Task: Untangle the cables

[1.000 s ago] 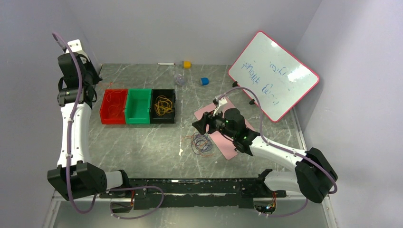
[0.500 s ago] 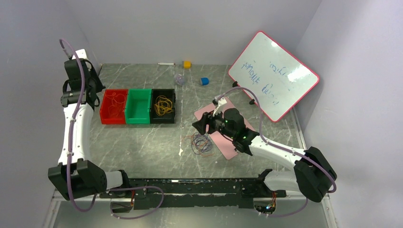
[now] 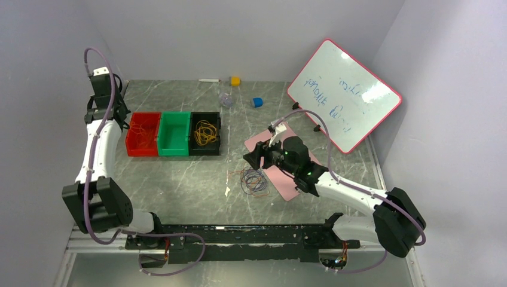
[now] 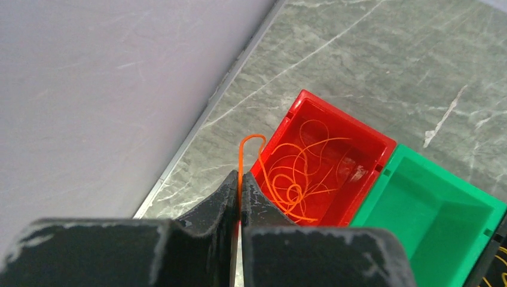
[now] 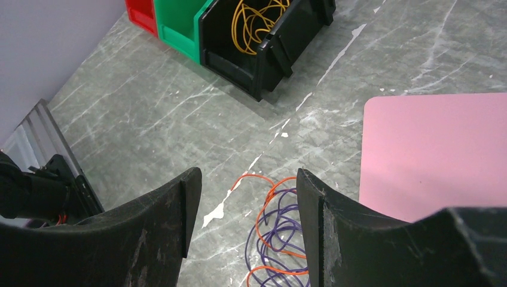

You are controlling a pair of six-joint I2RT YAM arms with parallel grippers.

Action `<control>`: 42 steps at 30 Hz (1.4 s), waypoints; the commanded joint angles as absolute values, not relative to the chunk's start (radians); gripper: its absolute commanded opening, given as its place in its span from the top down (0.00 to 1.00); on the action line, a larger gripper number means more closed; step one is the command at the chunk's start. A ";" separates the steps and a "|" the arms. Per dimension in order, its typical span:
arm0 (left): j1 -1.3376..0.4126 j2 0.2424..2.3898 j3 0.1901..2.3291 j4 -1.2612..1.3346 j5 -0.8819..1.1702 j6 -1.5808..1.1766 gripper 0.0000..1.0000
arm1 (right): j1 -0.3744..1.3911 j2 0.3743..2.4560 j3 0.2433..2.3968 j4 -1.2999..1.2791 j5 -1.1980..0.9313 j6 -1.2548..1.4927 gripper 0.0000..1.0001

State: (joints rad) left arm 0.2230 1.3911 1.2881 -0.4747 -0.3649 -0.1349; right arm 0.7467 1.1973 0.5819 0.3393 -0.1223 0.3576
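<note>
My left gripper (image 4: 240, 179) is shut on an orange-red cable (image 4: 240, 156) whose end arcs into the red bin (image 4: 350, 122), where more orange loops (image 4: 302, 173) lie. In the top view this gripper (image 3: 103, 101) is high at the far left beside the red bin (image 3: 129, 143). A tangle of dark purple-blue and orange cables (image 3: 253, 179) lies mid-table. My right gripper (image 5: 248, 179) is open right above it (image 5: 281, 230), apart from it. Yellow cables (image 3: 205, 133) lie coiled in the black bin (image 3: 204, 150).
An empty green bin (image 3: 173, 134) stands between the red and black ones. A pink mat (image 3: 287, 179) lies under my right arm. A whiteboard (image 3: 344, 92) leans at the far right. A yellow block (image 3: 235, 81), a blue block (image 3: 257, 102) and a pen lie at the back.
My left arm has come down near the far left corner, with the orange cable in its gripper. My right arm and the tangle have hardly moved.
</note>
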 commanded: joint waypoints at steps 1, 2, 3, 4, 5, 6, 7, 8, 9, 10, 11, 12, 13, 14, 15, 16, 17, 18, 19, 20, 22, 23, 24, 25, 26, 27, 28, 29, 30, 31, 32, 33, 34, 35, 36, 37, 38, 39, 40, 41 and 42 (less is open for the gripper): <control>0.229 1.464 1.284 -0.423 -0.346 -0.131 0.93 | 0.741 1.177 0.569 0.347 -0.119 0.349 0.37; 0.229 1.477 1.284 -0.418 -0.325 -0.134 0.93 | 0.741 1.177 0.569 0.346 -0.117 0.349 0.37; 0.230 1.491 1.283 -0.414 -0.302 -0.136 0.93 | 0.739 1.177 0.570 0.344 -0.116 0.347 0.37; 0.229 1.506 1.282 -0.412 -0.280 -0.139 0.93 | 0.738 1.176 0.570 0.342 -0.115 0.346 0.37; 0.228 1.521 1.282 -0.410 -0.263 -0.141 0.93 | 0.738 1.175 0.569 0.343 -0.111 0.346 0.37; 0.230 1.536 1.281 -0.410 -0.250 -0.144 0.93 | 0.739 1.172 0.568 0.342 -0.109 0.345 0.37; 0.228 1.558 1.282 -0.411 -0.237 -0.150 0.93 | 0.738 1.172 0.567 0.342 -0.106 0.344 0.37; 0.228 1.576 1.284 -0.415 -0.224 -0.152 0.93 | 0.738 1.169 0.566 0.343 -0.106 0.344 0.37; 0.229 1.596 1.287 -0.417 -0.208 -0.155 0.93 | 0.738 1.169 0.566 0.342 -0.105 0.343 0.37; 0.229 1.616 1.294 -0.418 -0.191 -0.157 0.93 | 0.738 1.166 0.565 0.341 -0.104 0.344 0.37; 0.229 1.640 1.304 -0.424 -0.168 -0.158 0.93 | 0.737 1.165 0.564 0.339 -0.105 0.341 0.37; 0.229 1.666 1.320 -0.439 -0.150 -0.160 0.93 | 0.737 1.163 0.564 0.336 -0.104 0.341 0.37; 0.230 1.689 1.334 -0.446 -0.132 -0.163 0.93 | 0.737 1.161 0.565 0.331 -0.104 0.338 0.37; 0.229 1.714 1.349 -0.451 -0.117 -0.164 0.93 | 0.737 1.160 0.567 0.327 -0.103 0.334 0.37; 0.229 1.735 1.361 -0.453 -0.106 -0.165 0.93 | 0.738 1.159 0.568 0.323 -0.101 0.330 0.37; 0.230 1.757 1.373 -0.457 -0.099 -0.166 0.93 | 0.735 1.157 0.570 0.320 -0.100 0.324 0.37; 0.230 1.776 1.382 -0.458 -0.096 -0.165 0.93 | 0.735 1.155 0.572 0.318 -0.098 0.323 0.37; 0.229 1.794 1.389 -0.456 -0.097 -0.164 0.93 | 0.734 1.151 0.573 0.313 -0.098 0.321 0.37; 0.230 1.811 1.398 -0.456 -0.098 -0.162 0.93 | 0.734 1.145 0.574 0.309 -0.097 0.318 0.37; 0.230 1.828 1.409 -0.460 -0.093 -0.160 0.93 | 0.734 1.140 0.572 0.307 -0.093 0.316 0.37; 0.233 1.856 1.420 -0.460 -0.073 -0.163 0.93 | 0.734 1.129 0.567 0.301 -0.086 0.317 0.37; 0.234 1.868 1.419 -0.456 -0.058 -0.165 0.93 | 0.733 1.127 0.565 0.301 -0.084 0.316 0.37; 0.234 1.880 1.419 -0.453 -0.042 -0.167 0.93 | 0.733 1.127 0.565 0.299 -0.085 0.316 0.37; 0.233 1.891 1.420 -0.453 -0.028 -0.166 0.93 | 0.733 1.128 0.566 0.297 -0.085 0.315 0.37; 0.234 1.905 1.420 -0.454 -0.020 -0.166 0.93 | 0.733 1.129 0.568 0.296 -0.088 0.316 0.37; 0.235 1.918 1.422 -0.457 -0.019 -0.165 0.93 | 0.732 1.131 0.570 0.296 -0.091 0.315 0.37; 0.235 1.931 1.424 -0.460 -0.020 -0.161 0.93 | 0.732 1.133 0.571 0.297 -0.092 0.314 0.37; 0.234 1.949 1.427 -0.466 -0.031 -0.155 0.93 | 0.732 1.134 0.574 0.298 -0.092 0.314 0.37; 0.234 1.961 1.431 -0.473 -0.047 -0.152 0.93 | 0.732 1.134 0.575 0.298 -0.094 0.314 0.37; 0.234 1.970 1.435 -0.479 -0.058 -0.147 0.93 | 0.732 1.134 0.575 0.299 -0.094 0.316 0.36; 0.234 1.978 1.440 -0.484 -0.059 -0.144 0.93 | 0.733 1.134 0.574 0.300 -0.094 0.317 0.37; 0.234 1.980 1.444 -0.486 -0.054 -0.139 0.93 | 0.732 1.134 0.573 0.301 -0.096 0.318 0.36; 0.233 1.982 1.446 -0.487 -0.050 -0.139 0.93 | 0.731 1.134 0.571 0.302 -0.097 0.319 0.36; 0.234 1.979 1.446 -0.486 -0.048 -0.138 0.93 | 0.732 1.135 0.570 0.303 -0.098 0.319 0.36; 0.234 1.974 1.445 -0.485 -0.050 -0.139 0.93 | 0.731 1.136 0.571 0.302 -0.098 0.319 0.37; 0.234 1.966 1.444 -0.483 -0.053 -0.141 0.93 | 0.732 1.134 0.571 0.302 -0.099 0.319 0.37; 0.234 1.954 1.441 -0.481 -0.056 -0.143 0.93 | 0.732 1.132 0.570 0.302 -0.097 0.319 0.36; 0.233 1.937 1.439 -0.477 -0.059 -0.145 0.91 | 0.730 1.130 0.568 0.301 -0.096 0.319 0.36; 0.233 1.917 1.437 -0.473 -0.060 -0.148 0.89 | 0.732 1.127 0.568 0.299 -0.094 0.319 0.36; 0.233 1.894 1.435 -0.469 -0.065 -0.151 0.86 | 0.732 1.125 0.570 0.296 -0.091 0.317 0.37; 0.233 1.869 1.429 -0.460 -0.074 -0.157 0.81 | 0.731 1.122 0.571 0.292 -0.086 0.315 0.37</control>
